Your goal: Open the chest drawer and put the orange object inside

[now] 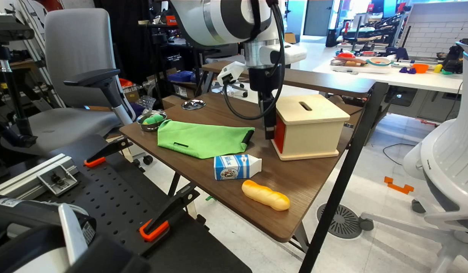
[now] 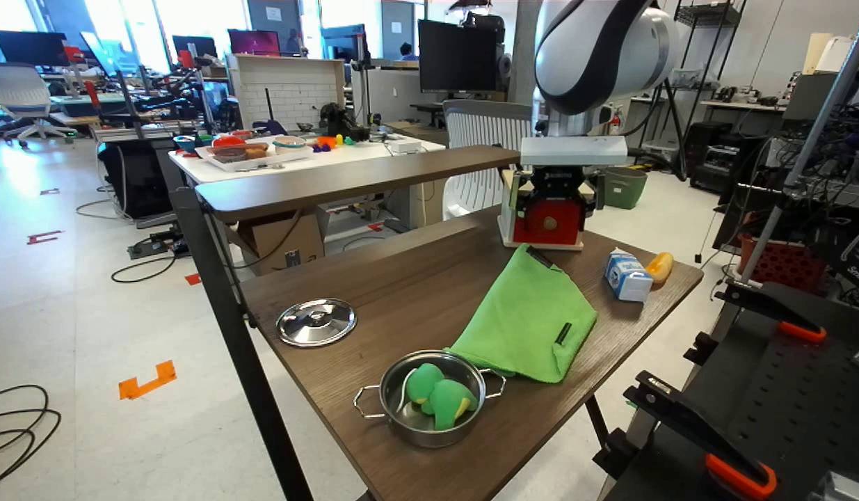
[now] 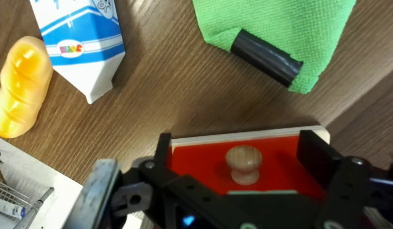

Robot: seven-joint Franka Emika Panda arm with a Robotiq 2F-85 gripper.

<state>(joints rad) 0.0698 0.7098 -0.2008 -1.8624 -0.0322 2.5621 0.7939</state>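
The chest drawer has a red front [image 2: 565, 233] with a round wooden knob [image 3: 244, 159]. It looks shut in the pale wooden box [image 1: 313, 138], which has a slot in its top. My gripper [image 3: 236, 140] is open in front of the drawer, pointing down, with its fingers wide apart on either side of the knob and not visibly touching it. In an exterior view the gripper [image 1: 270, 132] is close beside the red front. The orange object [image 1: 266, 195], a ridged, elongated yellow-orange piece, lies on the table near the corner. It also shows in the wrist view [image 3: 23, 87].
A blue-and-white milk carton [image 1: 235, 167] lies beside the orange object. A green cloth [image 1: 203, 138] lies in front of the box. A metal pot [image 2: 429, 435] with green items and a lid [image 2: 316, 322] are farther along the table. A raised shelf [image 2: 359, 174] runs behind.
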